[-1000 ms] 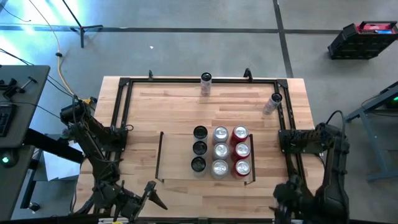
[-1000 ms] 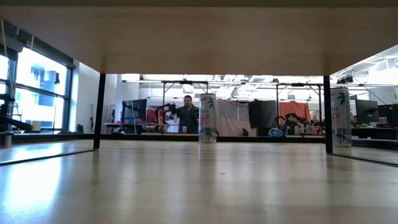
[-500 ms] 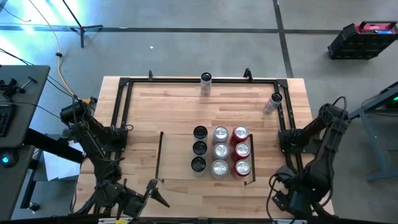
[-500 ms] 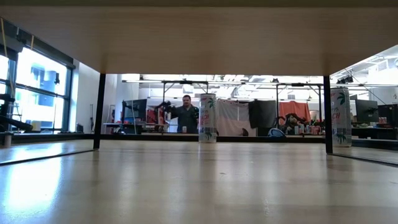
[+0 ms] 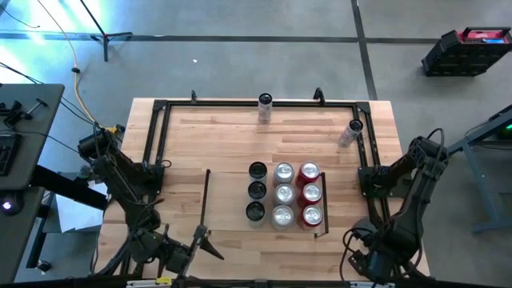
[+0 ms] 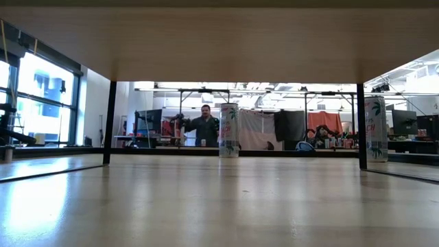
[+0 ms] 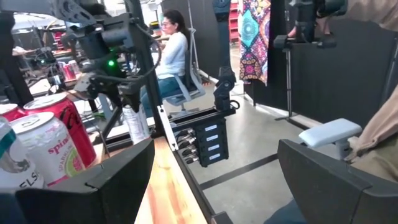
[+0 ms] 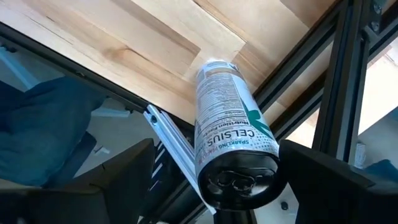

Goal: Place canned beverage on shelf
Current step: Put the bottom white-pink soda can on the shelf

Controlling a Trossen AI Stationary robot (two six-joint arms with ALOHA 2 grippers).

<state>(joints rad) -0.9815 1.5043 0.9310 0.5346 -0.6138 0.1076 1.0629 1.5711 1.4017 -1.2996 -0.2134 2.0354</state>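
Observation:
A white Celsius can [image 8: 230,118] stands upright near the table's near right corner; my right arm hides it in the high view. My right gripper [image 8: 217,146] [image 5: 362,258] points down over it, open, one finger on either side. Whether a finger touches the can, I cannot tell. The shelf [image 5: 228,200], a wood bay edged by thin black rails, holds several cans [image 5: 284,194] in three rows. Two more cans stand at the far edge [image 5: 265,106] and far right [image 5: 350,132]. My left gripper [image 5: 206,242] [image 7: 214,162] waits open and level at the near left.
A black frame [image 5: 152,144] edges the tabletop, and its rail [image 8: 323,74] runs close beside the can at the near right corner. The shelf's left part [image 5: 228,200] is bare wood. In the low view both far cans [image 6: 228,130] [image 6: 375,128] show, with a person [image 6: 204,125] in the room behind.
My right arm has unfolded at the near right corner. Its gripper has sunk and tipped over from slanting to pointing nearly straight down. The cans have kept their places.

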